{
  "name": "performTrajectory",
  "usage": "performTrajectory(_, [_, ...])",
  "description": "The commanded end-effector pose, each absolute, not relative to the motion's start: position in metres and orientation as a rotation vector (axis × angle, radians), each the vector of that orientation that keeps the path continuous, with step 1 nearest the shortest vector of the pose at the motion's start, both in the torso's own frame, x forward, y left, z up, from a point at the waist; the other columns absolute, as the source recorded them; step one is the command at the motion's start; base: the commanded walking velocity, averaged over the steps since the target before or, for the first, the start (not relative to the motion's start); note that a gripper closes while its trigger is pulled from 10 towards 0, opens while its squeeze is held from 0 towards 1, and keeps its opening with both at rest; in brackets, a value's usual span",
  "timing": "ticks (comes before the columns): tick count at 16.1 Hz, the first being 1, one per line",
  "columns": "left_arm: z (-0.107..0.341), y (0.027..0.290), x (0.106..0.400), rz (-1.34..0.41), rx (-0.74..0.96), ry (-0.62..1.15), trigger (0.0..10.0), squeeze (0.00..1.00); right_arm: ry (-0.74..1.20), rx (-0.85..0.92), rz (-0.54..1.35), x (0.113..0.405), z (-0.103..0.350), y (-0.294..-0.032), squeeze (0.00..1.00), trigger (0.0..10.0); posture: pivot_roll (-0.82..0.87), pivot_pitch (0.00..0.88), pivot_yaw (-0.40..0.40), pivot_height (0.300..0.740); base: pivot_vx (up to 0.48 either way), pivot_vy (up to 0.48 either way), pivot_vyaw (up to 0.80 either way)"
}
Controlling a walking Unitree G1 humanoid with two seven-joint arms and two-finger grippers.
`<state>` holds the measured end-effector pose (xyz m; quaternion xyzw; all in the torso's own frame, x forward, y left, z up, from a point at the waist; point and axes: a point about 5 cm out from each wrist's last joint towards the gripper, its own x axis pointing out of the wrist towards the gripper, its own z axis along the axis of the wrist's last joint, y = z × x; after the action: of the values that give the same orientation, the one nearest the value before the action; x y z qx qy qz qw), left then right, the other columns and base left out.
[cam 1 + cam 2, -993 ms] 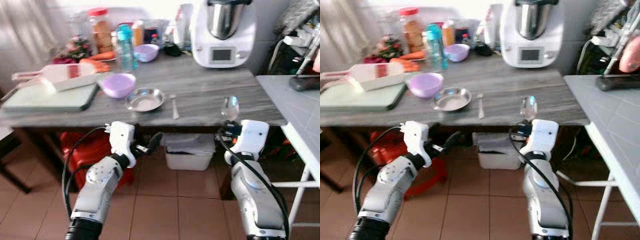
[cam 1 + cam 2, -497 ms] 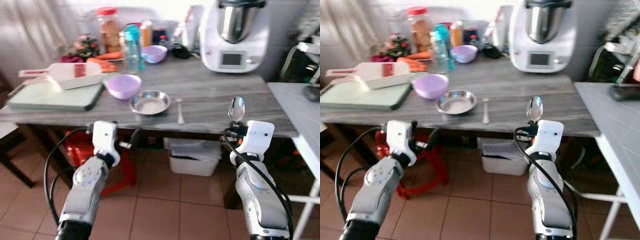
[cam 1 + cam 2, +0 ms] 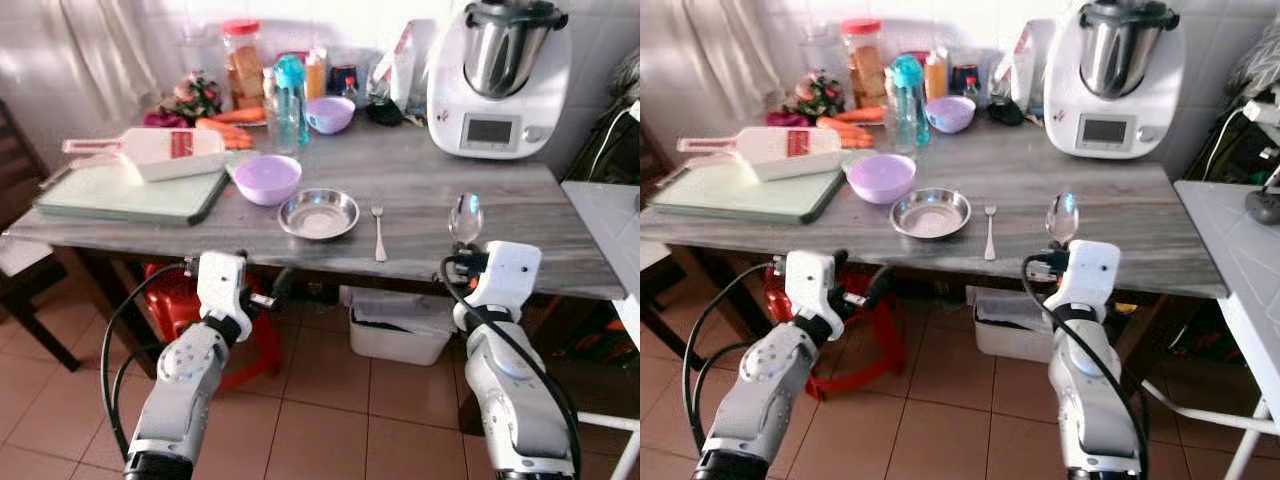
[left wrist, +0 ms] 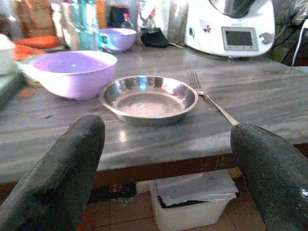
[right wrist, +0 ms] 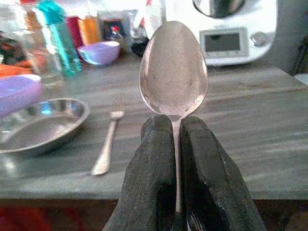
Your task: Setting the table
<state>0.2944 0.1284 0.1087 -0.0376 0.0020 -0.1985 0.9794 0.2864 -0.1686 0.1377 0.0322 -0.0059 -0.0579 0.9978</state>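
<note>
The table is partly set. On the grey desk (image 3: 520,215), near the middle of the head views, sits a shiny metal plate (image 3: 318,213). A fork (image 3: 378,232) lies just beside it, on the side toward the right of the frame. A purple bowl (image 3: 266,178) sits just up and left of the plate, close to it.

The spoon (image 3: 465,215) is not on the desk yet. The right hand (image 3: 462,266) holds it, with both black fingers (image 5: 155,168) pressed tight on the thin handle. The round part of the spoon points up. In the head views this hand is low and right of the middle, at the front edge of the desk, off to the right of the fork.

The left hand (image 3: 268,297) holds nothing, and its two fingers (image 4: 62,168) are spread wide apart. It hangs in the lower left part of the frame, just in front of the desk's front edge and a little higher than its top, and looks at the plate and fork.

So the plate and fork look done (my guess). What is left is to lay the spoon down near the plate, maybe next to the fork.

The back of the desk, at the top of the frame, holds a big white kitchen machine (image 3: 498,80), a teal bottle (image 3: 289,85) and a green cutting board (image 3: 130,195) at the upper left.
</note>
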Motion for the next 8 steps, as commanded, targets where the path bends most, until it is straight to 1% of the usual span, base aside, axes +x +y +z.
performTrajectory(1, [0.113,0.1287,0.2957,-0.412,-0.066,-0.009,10.0,0.0,-0.024,0.069,-0.12,0.2863,0.1405,-0.1694,0.0,10.0,-0.03,0.0,0.039,0.74,0.48,0.0,0.0])
performTrajectory(8, [0.1113,0.1257,0.2929,-0.426,-0.072,0.004,10.0,0.0,-0.023,0.069,-0.116,0.2873,0.1401,-0.1672,0.0,10.0,-0.03,0.0,0.037,0.74,0.48,0.0,0.0])
